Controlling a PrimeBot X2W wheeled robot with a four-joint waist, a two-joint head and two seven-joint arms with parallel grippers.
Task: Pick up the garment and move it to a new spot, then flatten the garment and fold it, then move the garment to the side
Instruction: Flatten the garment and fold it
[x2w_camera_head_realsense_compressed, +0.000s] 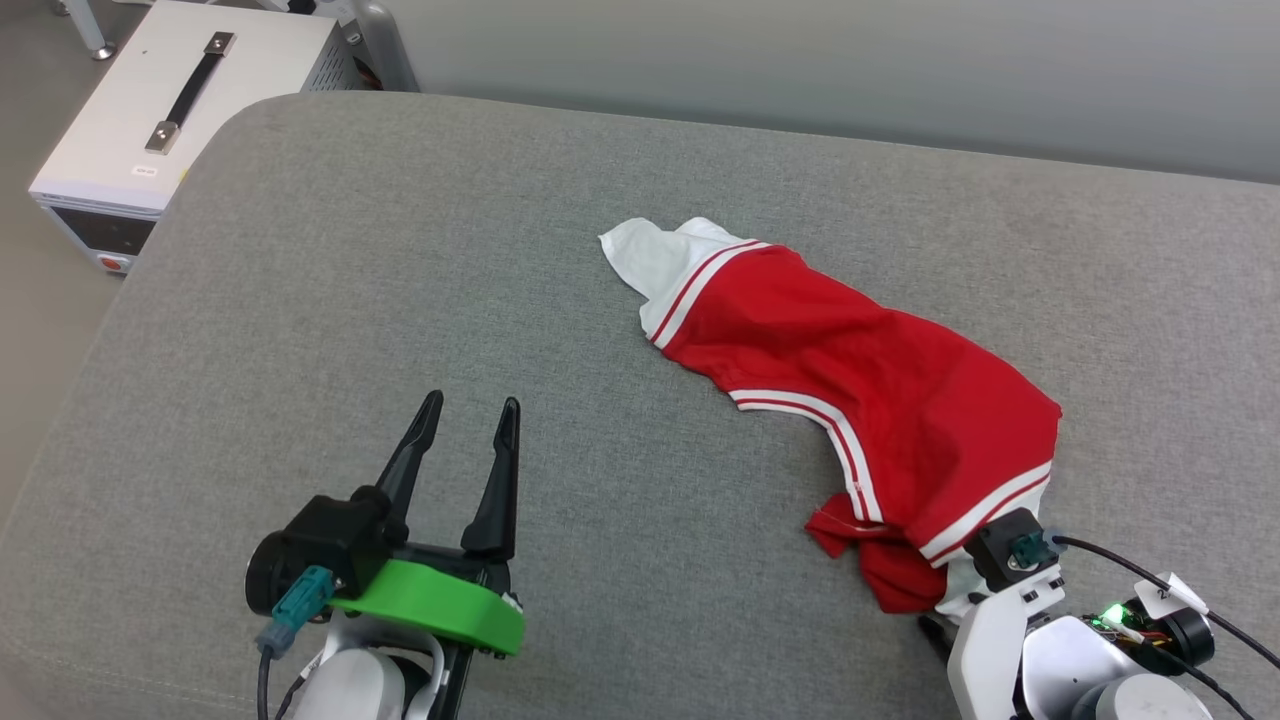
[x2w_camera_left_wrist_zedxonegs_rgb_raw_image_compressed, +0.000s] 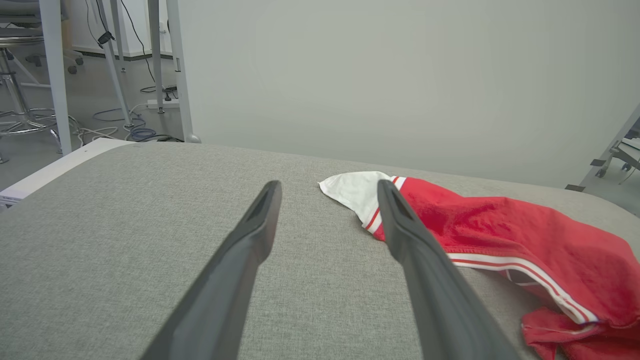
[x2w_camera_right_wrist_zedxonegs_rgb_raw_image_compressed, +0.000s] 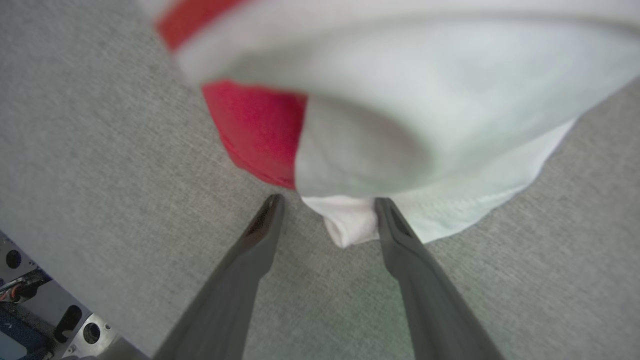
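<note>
The garment (x2w_camera_head_realsense_compressed: 860, 380) lies crumpled on the grey cushion (x2w_camera_head_realsense_compressed: 400, 250) in a diagonal band. One white sleeve forms its far end. The red body runs through the middle, with white-and-red striped trim along the edge. A bunched red and white end lies nearest the robot. The fabric is wrinkled and partly doubled over itself, not flat. The right gripper (x2w_camera_right_wrist_zedxonegs_rgb_raw_image_compressed: 327, 202) is at that near end of the garment. In the right wrist view its two dark fingers (x2w_camera_right_wrist_zedxonegs_rgb_raw_image_compressed: 400, 240) stand well apart, tips down at the cushion. A small fold of the white sleeve sits between the tips. One finger touches the white fabric, while the other stands just clear of it beside the red hem. The jaws are not closed on the cloth, and no grip is made. In the head view this gripper sits over the garment's near end and its body partly hides its fingers. The left gripper (x2w_camera_head_realsense_compressed: 471, 400) is well apart from the garment, on the side of the far sleeve, above bare cushion. Its jaws are wide open and hold nothing, and its fingers point past the white sleeve. A white box (x2w_camera_head_realsense_compressed: 150, 110) with a black handle stands off the cushion, far from the garment, beyond the left gripper. A plain pale wall (x2w_camera_left_wrist_zedxonegs_rgb_raw_image_compressed: 400, 75) rises behind the garment, past the cushion's far edge.
</note>
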